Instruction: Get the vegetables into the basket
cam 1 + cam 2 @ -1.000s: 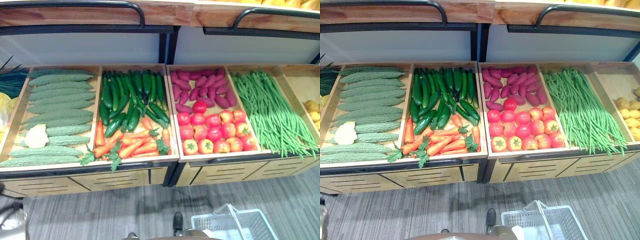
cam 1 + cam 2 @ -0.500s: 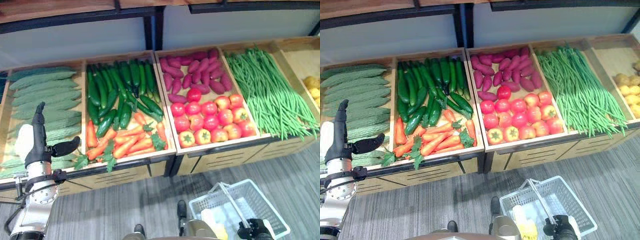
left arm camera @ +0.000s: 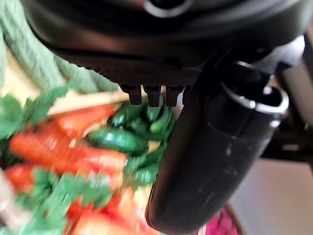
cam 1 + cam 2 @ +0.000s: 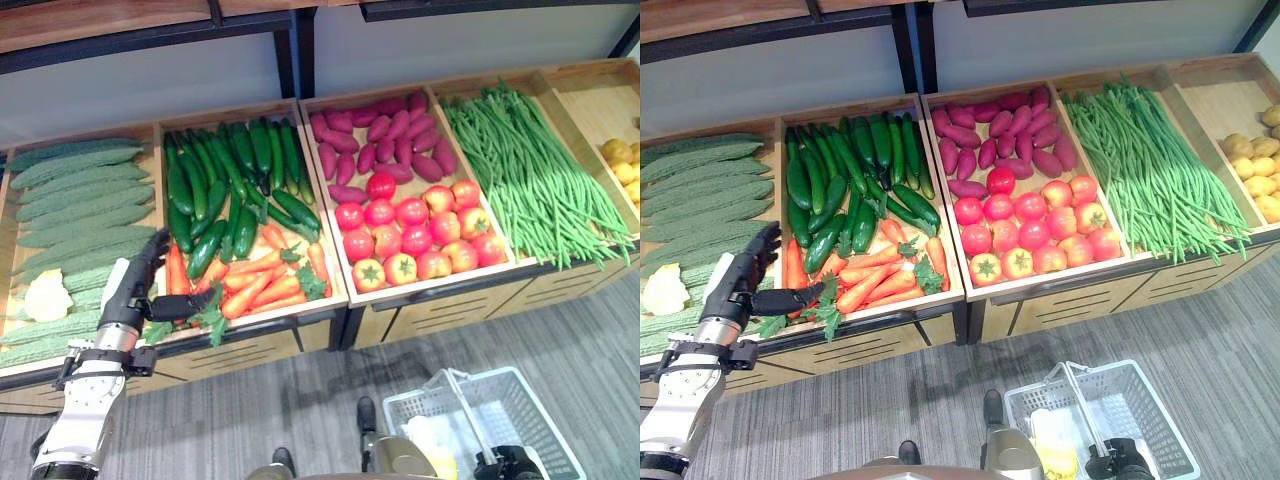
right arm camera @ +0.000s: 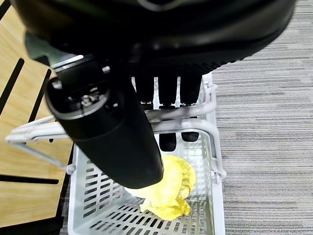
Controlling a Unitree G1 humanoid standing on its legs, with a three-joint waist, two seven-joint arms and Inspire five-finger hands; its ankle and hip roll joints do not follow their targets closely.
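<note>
Wooden crates hold the vegetables: bitter gourds (image 4: 80, 200), dark cucumbers (image 4: 220, 190), carrots (image 4: 260, 285), purple sweet potatoes (image 4: 380, 150), tomatoes (image 4: 410, 235) and green beans (image 4: 530, 170). My left hand (image 4: 135, 290) hovers open at the front of the gourd crate, fingers straight and thumb pointing toward the carrots, holding nothing. In the left wrist view the carrots (image 3: 73, 152) and cucumbers (image 3: 117, 139) lie just past its fingers. My right hand (image 4: 1115, 462) is low down, curled round the handle (image 5: 195, 122) of the white basket (image 4: 550, 430). A yellow vegetable (image 5: 171, 191) lies inside the basket.
A pale cauliflower-like head (image 4: 48, 295) sits among the gourds. Yellow potatoes (image 4: 620, 160) lie in the far-right crate. A dark-framed upper shelf (image 4: 150, 35) overhangs the crates. Grey carpet (image 4: 300, 400) lies between crates and basket.
The camera has tilted and shifted. My left hand has come to the right, from over the gourds toward the carrot crate's edge. The right hand still holds the basket.
</note>
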